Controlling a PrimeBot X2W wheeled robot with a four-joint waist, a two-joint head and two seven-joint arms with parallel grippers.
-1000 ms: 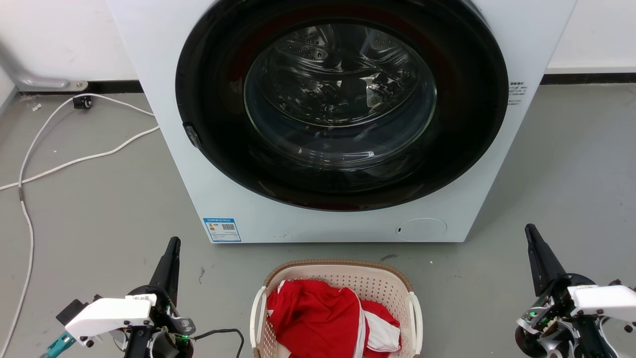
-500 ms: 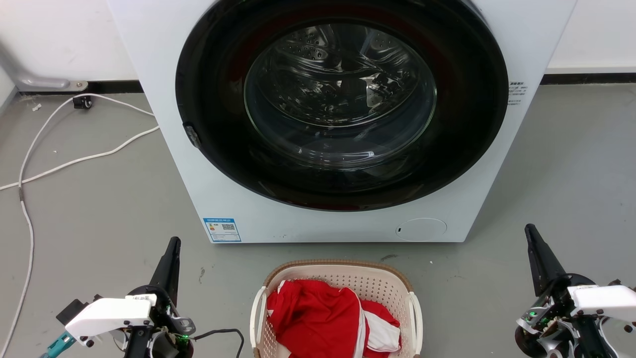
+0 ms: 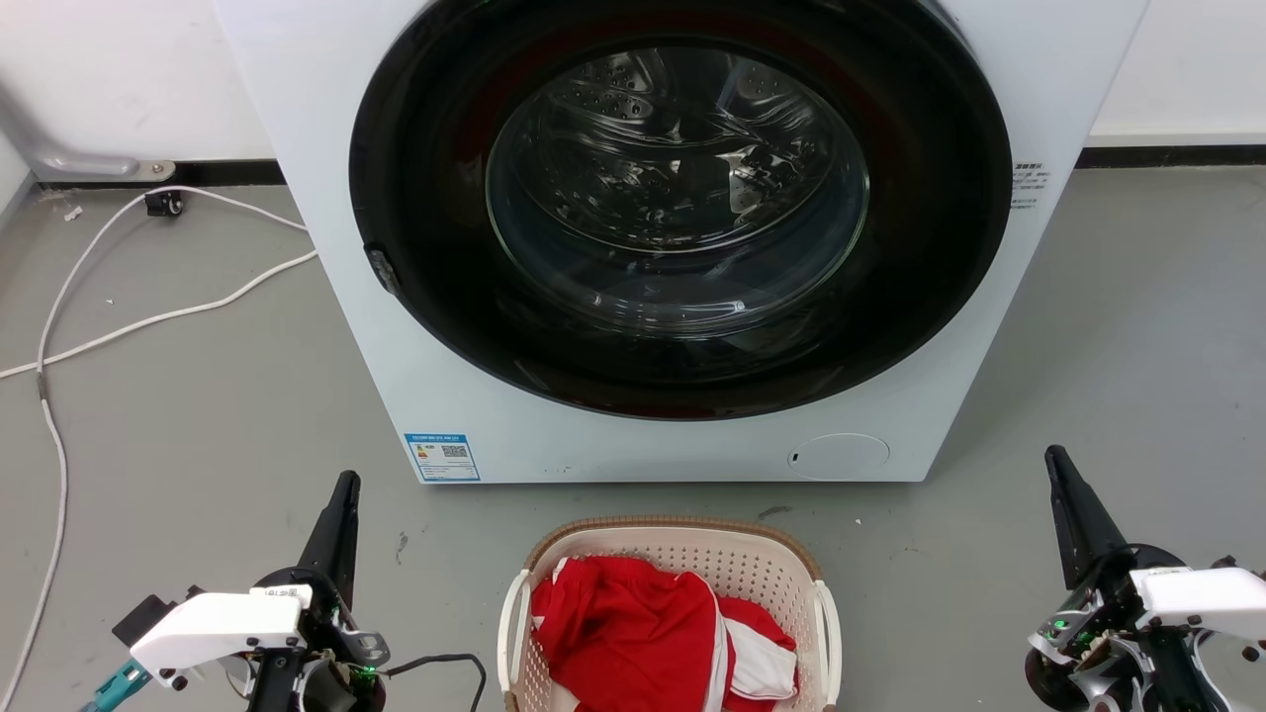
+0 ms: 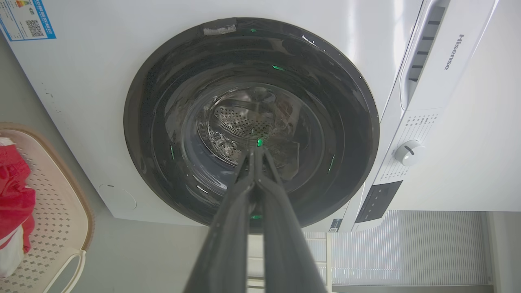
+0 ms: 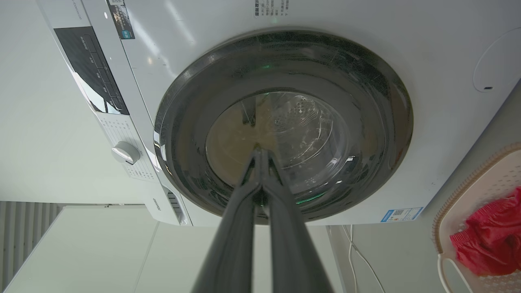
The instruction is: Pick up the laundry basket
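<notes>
Open floor flanks the laundry basket on both sides; the washing machine stands close behind it.

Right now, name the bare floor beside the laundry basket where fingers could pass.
Bare grey floor lies between the laundry basket and the left fingers, and a wider stretch between it and the right fingers. Tight: the narrow strip before the washing machine. White cables clutter the far left.

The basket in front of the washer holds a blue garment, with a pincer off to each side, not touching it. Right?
Not quite. The head view shows the garment is red and white, not blue. The rest holds: the basket sits before the washer, the left pincer and right pincer off to its sides, not touching it.
</notes>
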